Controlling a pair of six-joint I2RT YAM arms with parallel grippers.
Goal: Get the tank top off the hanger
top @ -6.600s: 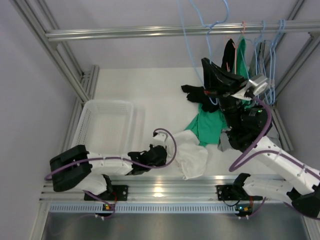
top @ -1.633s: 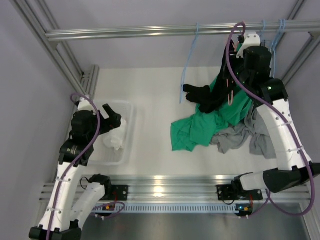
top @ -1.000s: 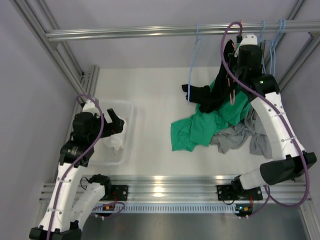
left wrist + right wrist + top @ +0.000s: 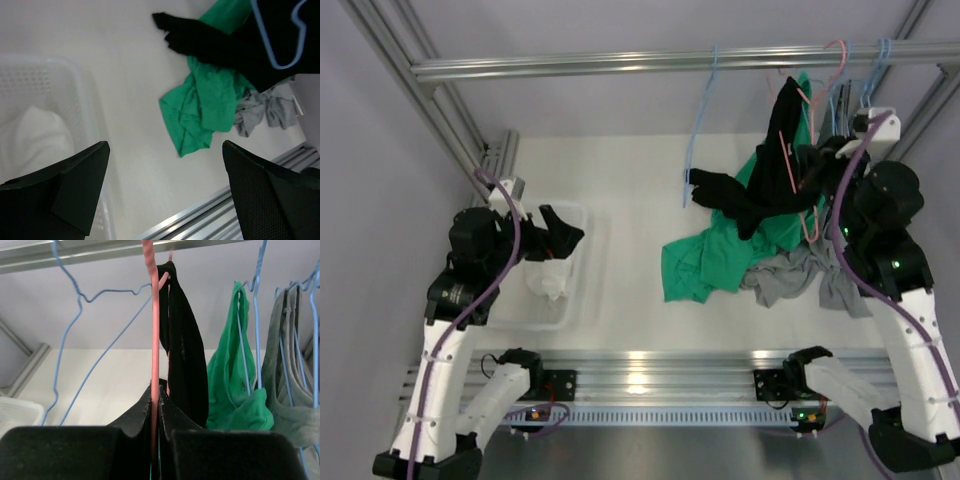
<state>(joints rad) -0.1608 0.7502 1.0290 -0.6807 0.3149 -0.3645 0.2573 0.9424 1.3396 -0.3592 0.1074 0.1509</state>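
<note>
This is a robotics lab test cell. The workspace is boxed in by a frame of bare aluminium extrusion (image 4: 670, 62) against plain pale walls, with a white tabletop (image 4: 630, 190) beneath. Two robot arms, the left arm (image 4: 445, 330) and the right arm (image 4: 905, 290), trail purple cables (image 4: 513, 235) and are bolted to a slotted aluminium rail (image 4: 650, 365) at the near edge. Blue wire hangers (image 4: 698, 120) and a pink hanger (image 4: 154, 315) hang from the crossbar, and a white plastic basket (image 4: 578, 270) sits on the table.

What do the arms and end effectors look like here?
The left arm and right arm have white links, black joint housings and looping purple cables. The left end effector and right end effector are matte black with two blunt wedge-shaped fingers.
</note>
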